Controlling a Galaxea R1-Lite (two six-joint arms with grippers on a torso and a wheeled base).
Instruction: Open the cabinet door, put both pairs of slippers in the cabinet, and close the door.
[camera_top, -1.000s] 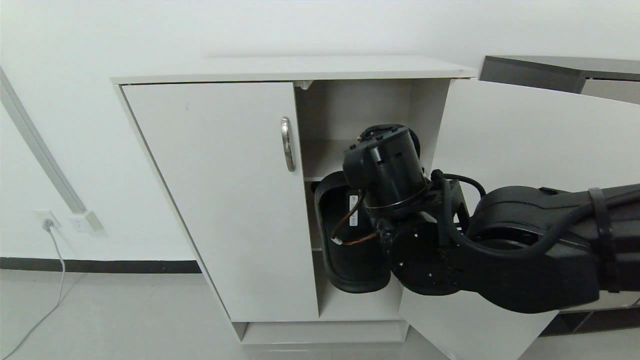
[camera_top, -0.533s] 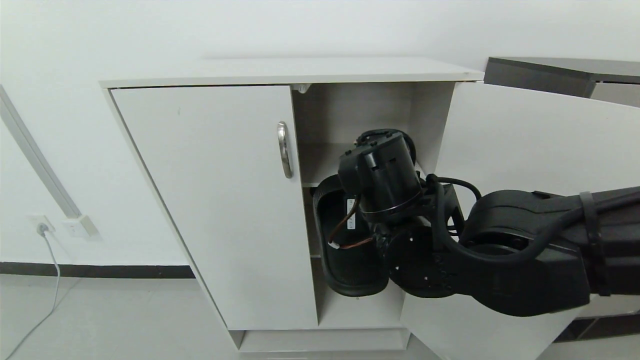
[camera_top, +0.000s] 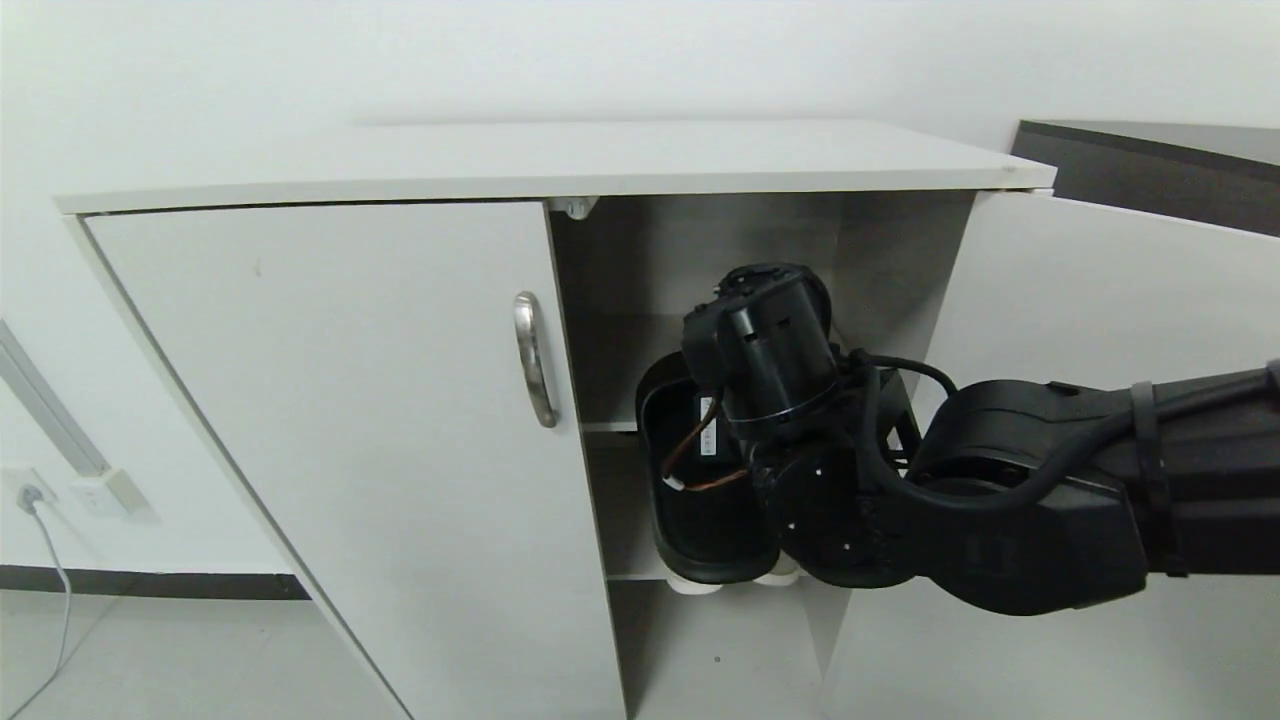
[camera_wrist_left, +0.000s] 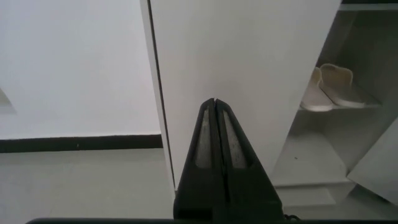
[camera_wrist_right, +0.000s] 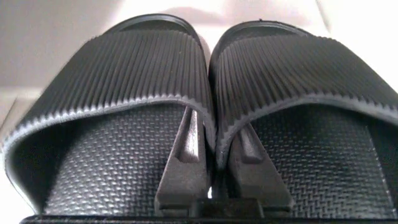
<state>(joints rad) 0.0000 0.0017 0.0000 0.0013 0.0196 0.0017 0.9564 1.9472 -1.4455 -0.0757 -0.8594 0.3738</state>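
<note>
1. Straight ahead in the head view, a plain white wall (camera_top: 300, 60) meets a pale grey floor (camera_top: 150, 650) along a black skirting strip (camera_top: 130, 582), with a white wall socket (camera_top: 30, 492) low on the left and a dark grey counter (camera_top: 1150, 170) at the far right.
2. One white wooden cabinet (camera_top: 550, 160) stands against the wall. It has two doors: the left door (camera_top: 330, 430) is shut and carries one curved metal handle (camera_top: 535, 360), while the right door (camera_top: 1100, 300) is swung open.
3. Inside the open half, two shelf boards show. The right arm (camera_top: 1000, 520) reaches in and holds the black rubber slippers (camera_top: 700, 500) upright between them, footbeds facing out. I cannot tell whether they touch the lower shelf (camera_top: 625, 577). Pale toe tips of the cream slippers (camera_top: 700, 585) peek out just under them.
4. Seen from the left wrist, the left gripper (camera_wrist_left: 214, 102) has its fingers pressed together with nothing between them, in front of the shut door. Two cream slippers lie side by side on a shelf in the open half, above the grey floor and black skirting.
5. Seen from the right wrist, two black slippers sit side by side, with ribbed straps and pebbled footbeds. The right gripper (camera_wrist_right: 216, 134) clamps their touching inner walls, one finger (camera_wrist_right: 186, 149) inside each slipper.
</note>
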